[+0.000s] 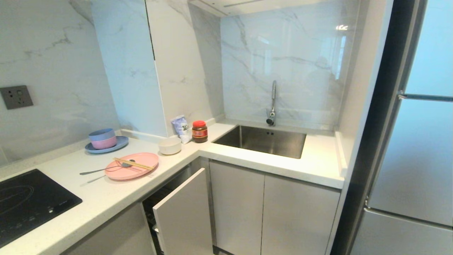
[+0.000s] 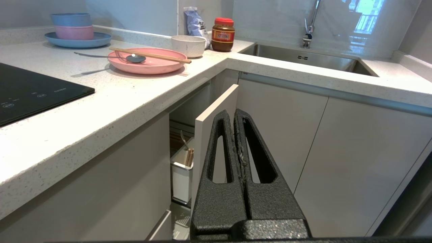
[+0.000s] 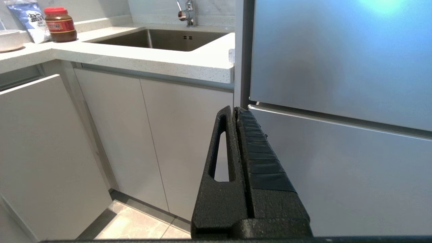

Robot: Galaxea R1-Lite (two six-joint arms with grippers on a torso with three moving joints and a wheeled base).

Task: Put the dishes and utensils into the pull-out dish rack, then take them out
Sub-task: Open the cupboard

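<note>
While both arms hang low in front of the cabinets, the left gripper (image 2: 235,113) is clenched on nothing, pointing at the pull-out dish rack (image 2: 212,135) — partly drawn out, its white caddy showing. The right gripper (image 3: 235,111), also pressed closed and empty, faces the fridge (image 3: 337,101). Farther back on the counter (image 1: 106,198), chopsticks (image 1: 133,163) and spoon (image 1: 106,169) lie across the pink plate (image 1: 138,171) — the white bowl (image 1: 170,145) just beyond.

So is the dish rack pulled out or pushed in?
Partly pulled out: the rack front panel stands clear of the counter, its caddy showing.
</note>
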